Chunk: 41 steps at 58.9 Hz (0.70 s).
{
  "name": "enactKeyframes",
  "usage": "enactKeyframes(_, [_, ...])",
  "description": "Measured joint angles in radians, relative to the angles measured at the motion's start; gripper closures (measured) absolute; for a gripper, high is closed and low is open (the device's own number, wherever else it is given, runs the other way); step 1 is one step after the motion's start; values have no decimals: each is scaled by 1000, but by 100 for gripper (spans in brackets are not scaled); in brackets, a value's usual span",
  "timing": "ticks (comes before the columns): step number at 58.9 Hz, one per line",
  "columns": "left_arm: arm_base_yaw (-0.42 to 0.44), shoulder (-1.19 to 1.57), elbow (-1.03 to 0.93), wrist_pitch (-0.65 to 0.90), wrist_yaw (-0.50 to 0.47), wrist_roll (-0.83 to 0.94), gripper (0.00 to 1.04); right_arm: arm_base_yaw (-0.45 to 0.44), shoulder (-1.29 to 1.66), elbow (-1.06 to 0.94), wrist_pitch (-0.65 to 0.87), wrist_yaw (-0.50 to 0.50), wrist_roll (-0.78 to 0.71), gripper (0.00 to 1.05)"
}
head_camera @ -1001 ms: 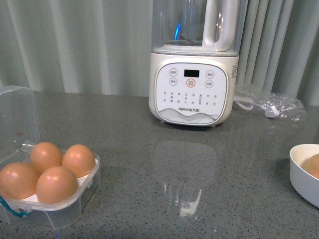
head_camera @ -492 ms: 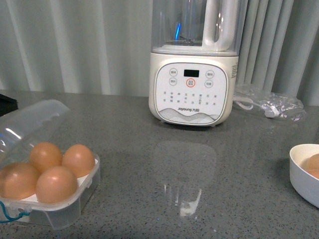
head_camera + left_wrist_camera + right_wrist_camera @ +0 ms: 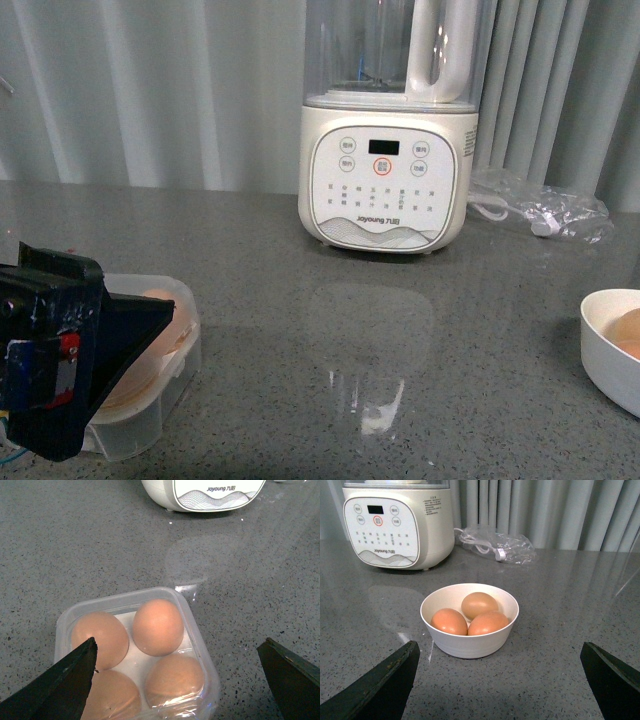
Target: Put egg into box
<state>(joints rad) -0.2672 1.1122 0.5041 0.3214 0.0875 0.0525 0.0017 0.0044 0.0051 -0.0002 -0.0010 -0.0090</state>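
The box (image 3: 197, 645), a small clear-plastic case, sits on the grey counter with several brown eggs in it, one of them the egg (image 3: 157, 626). Its clear lid lies down over them, with glare on the plastic. My left gripper (image 3: 176, 647) hangs open just above the box, one finger over each side and nothing held. In the front view the black left arm (image 3: 60, 350) hides most of the box (image 3: 160, 300). My right gripper (image 3: 499, 647) stands open in front of a white bowl (image 3: 470, 645) with three more brown eggs (image 3: 479, 604).
A white Joyoung blender (image 3: 388, 150) stands at the back centre before a grey curtain. A clear plastic bag with a cable (image 3: 540, 210) lies to its right. The white bowl (image 3: 610, 350) is at the counter's right edge.
The box's lid swung from upright down over the eggs. My left arm came into the front view and now covers most of the box.
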Motion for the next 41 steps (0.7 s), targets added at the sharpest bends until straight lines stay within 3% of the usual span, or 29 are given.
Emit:
enactKeyframes(17, [50,-43,17,-34,-8,1,7,0,0,0,0,0,0,7])
enactKeyframes(32, [182,-184,57,-153,-36,-42,7,0,0,0,0,0,0,7])
enactKeyframes(41, [246,-306,57,-255,-5,-21,7,0,0,0,0,0,0,7])
